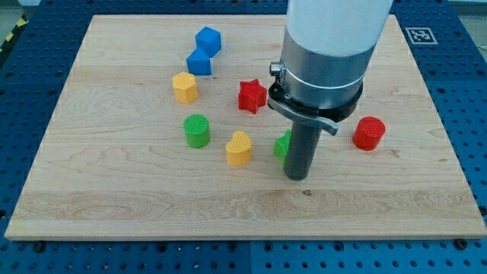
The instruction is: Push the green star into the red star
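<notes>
One upright rod, fingerless and gripping nothing, sets my tip (297, 176) touching the green star (282, 147), below the red star (252, 96).

You get a light wooden board (152, 198) lying on a blue perforated table (30, 91). A fiducial marker tag (420, 35) sits at the view's top right, yellow-black hazard tape (11, 38) top left. Lighting's even.

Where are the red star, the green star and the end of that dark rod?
red star (252, 96), camera view, its centre.
green star (282, 146), camera view, the visible left part; the rest is hidden by the rod.
my tip (297, 177), camera view, its very end.
</notes>
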Action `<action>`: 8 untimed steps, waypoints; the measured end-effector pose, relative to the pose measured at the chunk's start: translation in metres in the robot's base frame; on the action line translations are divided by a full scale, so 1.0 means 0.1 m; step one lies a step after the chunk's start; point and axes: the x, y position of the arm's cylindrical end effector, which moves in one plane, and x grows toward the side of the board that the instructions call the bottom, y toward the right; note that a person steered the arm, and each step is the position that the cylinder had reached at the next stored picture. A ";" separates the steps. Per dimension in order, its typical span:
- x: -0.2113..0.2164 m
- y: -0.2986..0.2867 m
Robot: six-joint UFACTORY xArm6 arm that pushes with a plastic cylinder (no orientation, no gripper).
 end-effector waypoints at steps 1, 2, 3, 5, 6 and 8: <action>-0.11 0.00; -0.26 0.00; -0.37 0.00; -0.39 0.44; -0.45 0.41; -0.61 -0.09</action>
